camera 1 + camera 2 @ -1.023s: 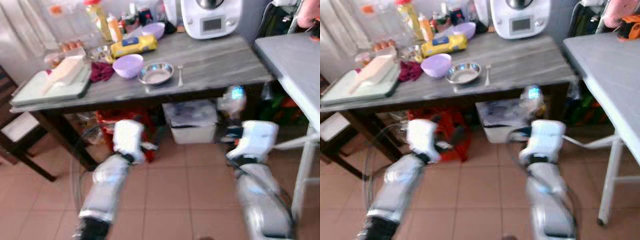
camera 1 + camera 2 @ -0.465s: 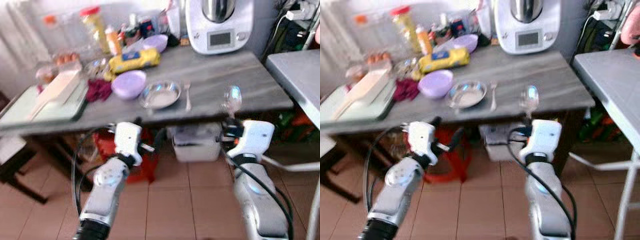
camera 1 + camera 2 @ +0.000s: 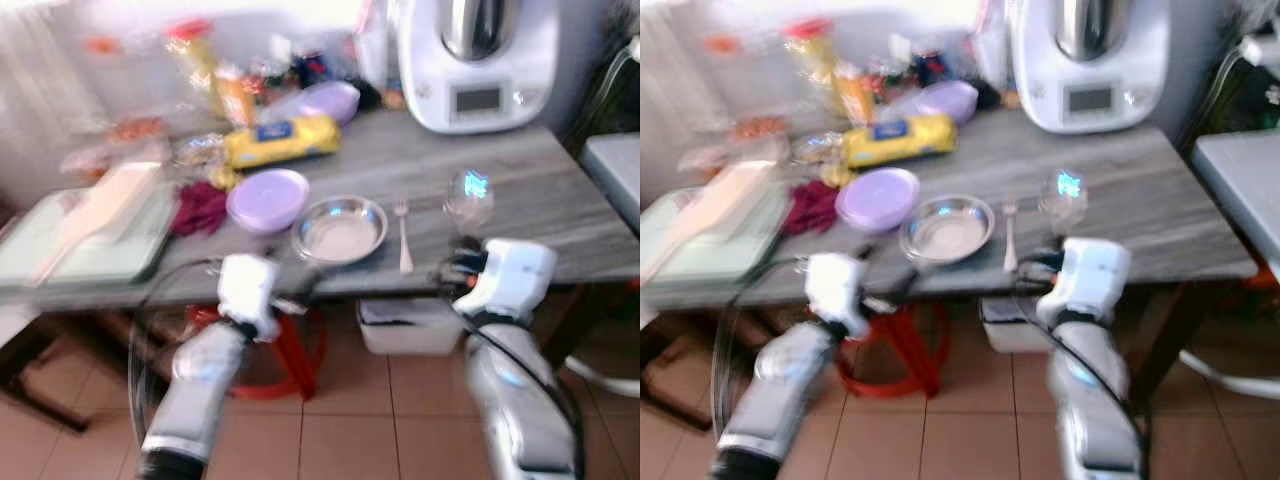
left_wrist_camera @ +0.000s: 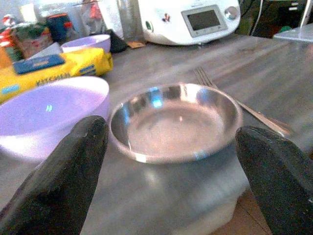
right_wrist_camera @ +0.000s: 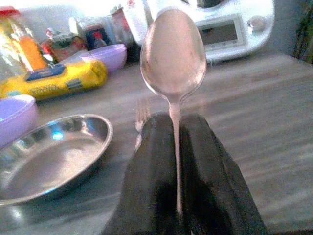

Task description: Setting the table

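A steel dish (image 3: 340, 229) sits near the front edge of the grey wooden table (image 3: 540, 190), with a fork (image 3: 404, 234) lying just right of it. My right gripper (image 3: 458, 266) is shut on a metal spoon (image 5: 173, 58), held upright with its bowl (image 3: 467, 192) over the table to the right of the fork. My left gripper (image 4: 171, 161) is open at the table's front edge, its fingers (image 4: 63, 171) short of the dish (image 4: 173, 120) without touching it.
A lilac bowl (image 3: 267, 198) stands left of the dish, with a dark red cloth (image 3: 200, 207), a green tray (image 3: 90, 235) and a yellow packet (image 3: 280, 140) beyond. A white kitchen machine (image 3: 480, 60) stands at the back right. A red stool (image 3: 290, 350) and a box (image 3: 410, 325) sit under the table.
The camera has moved closer to the table, so everything looks larger. Both grippers have come up to the table's front edge; the spoon now stands over the tabletop beside the fork.
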`<state>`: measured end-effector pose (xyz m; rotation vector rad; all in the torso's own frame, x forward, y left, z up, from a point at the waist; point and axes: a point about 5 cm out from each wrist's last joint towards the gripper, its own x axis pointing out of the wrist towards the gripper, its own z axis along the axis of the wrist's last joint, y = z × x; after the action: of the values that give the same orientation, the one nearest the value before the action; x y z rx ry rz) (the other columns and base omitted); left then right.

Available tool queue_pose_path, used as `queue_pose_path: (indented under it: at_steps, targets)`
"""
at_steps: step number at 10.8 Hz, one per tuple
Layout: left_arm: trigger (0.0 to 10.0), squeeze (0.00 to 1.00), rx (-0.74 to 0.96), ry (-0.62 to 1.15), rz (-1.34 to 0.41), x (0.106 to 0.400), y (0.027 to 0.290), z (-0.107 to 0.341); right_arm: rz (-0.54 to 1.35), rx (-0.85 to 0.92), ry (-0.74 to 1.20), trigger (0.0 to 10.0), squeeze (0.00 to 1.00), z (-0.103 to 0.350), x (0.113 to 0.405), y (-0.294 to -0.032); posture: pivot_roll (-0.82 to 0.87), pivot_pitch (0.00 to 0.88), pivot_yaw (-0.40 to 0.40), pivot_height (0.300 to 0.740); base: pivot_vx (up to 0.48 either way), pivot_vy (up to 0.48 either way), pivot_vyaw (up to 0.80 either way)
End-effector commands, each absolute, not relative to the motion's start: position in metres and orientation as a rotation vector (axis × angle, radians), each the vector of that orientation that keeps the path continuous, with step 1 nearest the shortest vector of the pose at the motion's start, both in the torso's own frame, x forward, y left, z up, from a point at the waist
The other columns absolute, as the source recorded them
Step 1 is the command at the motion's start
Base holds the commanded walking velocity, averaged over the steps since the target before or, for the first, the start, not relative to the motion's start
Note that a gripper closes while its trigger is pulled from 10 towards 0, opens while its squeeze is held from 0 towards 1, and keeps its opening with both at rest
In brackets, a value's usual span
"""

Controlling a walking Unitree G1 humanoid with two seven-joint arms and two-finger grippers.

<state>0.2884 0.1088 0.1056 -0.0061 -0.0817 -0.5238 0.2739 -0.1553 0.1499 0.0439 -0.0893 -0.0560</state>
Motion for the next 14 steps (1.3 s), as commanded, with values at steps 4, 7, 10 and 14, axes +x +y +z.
queue_pose_path:
  at_steps: [4, 7, 10, 14]
  targets:
    - [10.0, 0.0, -0.007, -0.091, -0.56, 0.282, 0.104, 0.109, -0.102, 0.029, -0.11, 10.0, 0.0, 0.155, 0.271, -0.164, -0.16, 0.046, 0.149, 0.74, 0.437, 0.0, 0.0]
    - [10.0, 0.0, -0.029, -0.095, -0.58, 0.268, 0.123, 0.109, -0.121, 0.018, -0.107, 10.0, 0.0, 0.155, 0.269, -0.169, -0.17, 0.049, 0.146, 0.74, 0.0, 0.0, 0.0]
    - [10.0, 0.0, -0.008, -0.083, -0.613, 0.255, 0.136, 0.108, -0.155, 0.007, -0.096, 10.0, 0.0, 0.152, 0.266, -0.173, -0.15, 0.056, 0.143, 0.74, 0.0, 0.0, 0.0]
    - [10.0, 0.0, -0.022, -0.055, -0.734, 0.244, 0.15, 0.11, -0.208, 0.04, -0.007, 10.0, 0.0, 0.14, 0.265, -0.181, -0.15, 0.07, 0.15, 0.74, 0.0, 0.0, 0.0]
